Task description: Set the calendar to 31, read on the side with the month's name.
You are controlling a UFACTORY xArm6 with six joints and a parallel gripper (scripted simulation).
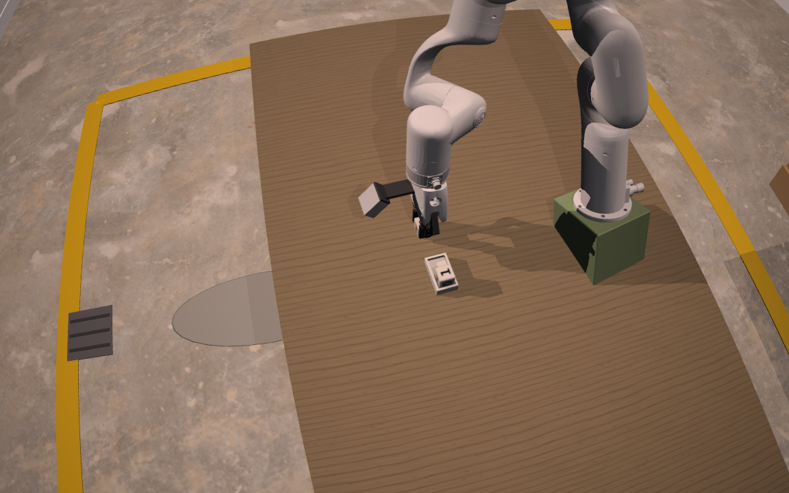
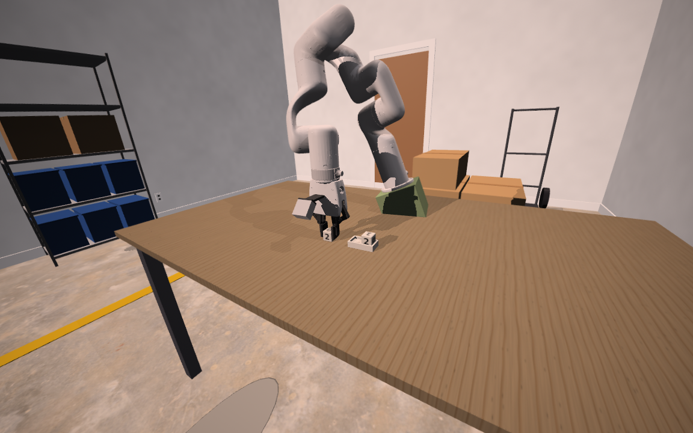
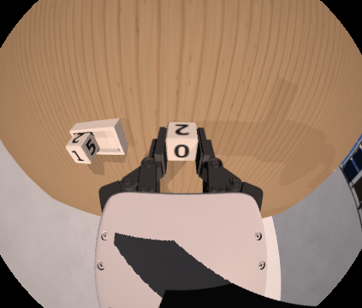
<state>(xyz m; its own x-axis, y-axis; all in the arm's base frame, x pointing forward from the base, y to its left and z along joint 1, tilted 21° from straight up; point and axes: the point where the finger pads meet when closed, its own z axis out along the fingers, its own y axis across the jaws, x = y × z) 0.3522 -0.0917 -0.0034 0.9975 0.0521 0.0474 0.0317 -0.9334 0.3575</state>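
My gripper (image 1: 427, 231) (image 2: 329, 232) (image 3: 181, 138) is shut on a white number cube (image 2: 328, 234) (image 3: 180, 143) and holds it at the table top, beside the tray. In the wrist view the cube shows a 0 toward the camera and a 2 on the face beyond it. The small white tray (image 1: 432, 273) (image 2: 357, 245) (image 3: 117, 133) lies flat on the table a short way off. The other cube (image 1: 444, 272) (image 2: 367, 238) (image 3: 84, 149) stands in one end of the tray, with 1 up; a 5 and a 2 show on its sides.
The arm's green base block (image 1: 603, 234) (image 2: 402, 197) stands on the table behind the tray. A grey camera box (image 1: 374, 198) (image 2: 302, 207) juts out from the wrist. Shelves, cardboard boxes and a hand truck stand off the table.
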